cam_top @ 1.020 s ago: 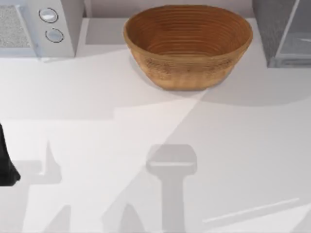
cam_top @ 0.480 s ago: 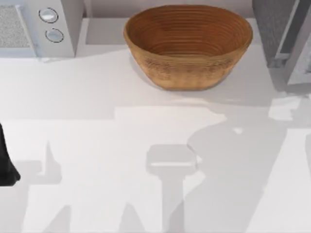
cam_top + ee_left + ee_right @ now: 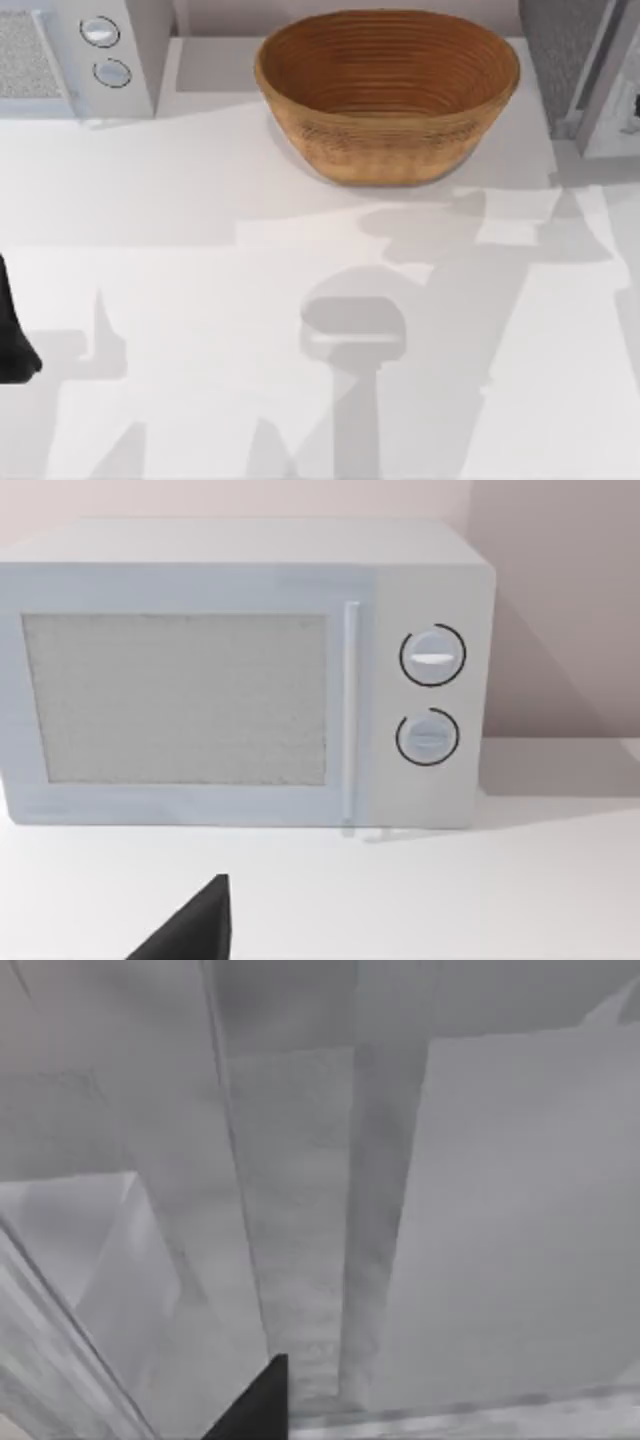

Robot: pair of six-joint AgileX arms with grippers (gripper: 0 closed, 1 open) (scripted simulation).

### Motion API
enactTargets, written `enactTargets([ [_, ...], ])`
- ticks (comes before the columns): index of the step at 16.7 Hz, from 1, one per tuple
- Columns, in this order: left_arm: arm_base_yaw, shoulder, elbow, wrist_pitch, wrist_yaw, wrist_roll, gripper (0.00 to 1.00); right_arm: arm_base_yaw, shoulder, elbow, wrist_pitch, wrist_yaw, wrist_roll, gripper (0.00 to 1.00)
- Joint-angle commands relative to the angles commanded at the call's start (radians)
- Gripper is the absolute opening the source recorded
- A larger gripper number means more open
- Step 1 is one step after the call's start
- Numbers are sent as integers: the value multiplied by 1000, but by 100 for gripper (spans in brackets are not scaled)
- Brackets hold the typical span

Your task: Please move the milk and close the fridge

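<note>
The fridge door (image 3: 608, 120) has swung in closer to the fridge (image 3: 556, 50) than it was a moment ago. The big shadows on the table (image 3: 180, 200) have slid along with it. Nothing else has moved.

At the left edge of the table my left arm (image 3: 12, 340) is parked out of the way. It has no job right now. The left gripper (image 3: 195, 930) looks toward the white microwave (image 3: 240, 670) in the back left corner. I cannot tell if that pincer is apart or together.

In the middle at the back sits the big brown bowl (image 3: 385, 95). Nothing is in it, as far as I can see.

The fridge is in the back right corner, cut off by the edge of the top view. The door stands at a slant and is not flat against the box yet, so I think it is only partly shut. The right gripper (image 3: 255, 1405) is right up close to grey fridge panels. I think it is there to push the door. I cannot tell if that pincer is apart or together, or if it touches the door.

I cannot tell where the milk is. It may be behind the door.
</note>
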Motion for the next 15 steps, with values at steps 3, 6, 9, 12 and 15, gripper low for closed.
enactTargets([
  [3, 0, 0, 0, 0, 0, 0, 100, -12, 21, 15, -8, 4, -5, 100],
  [6, 0, 0, 0, 0, 0, 0, 100, -11, 118, 116, -34, 8, -9, 100],
  [9, 0, 0, 0, 0, 0, 0, 100, -11, 242, 278, -65, 10, -6, 100],
  [12, 0, 0, 0, 0, 0, 0, 100, -11, 331, 411, -89, 10, -2, 100],
  [15, 0, 0, 0, 0, 0, 0, 100, -10, 362, 451, -97, 10, -1, 100],
])
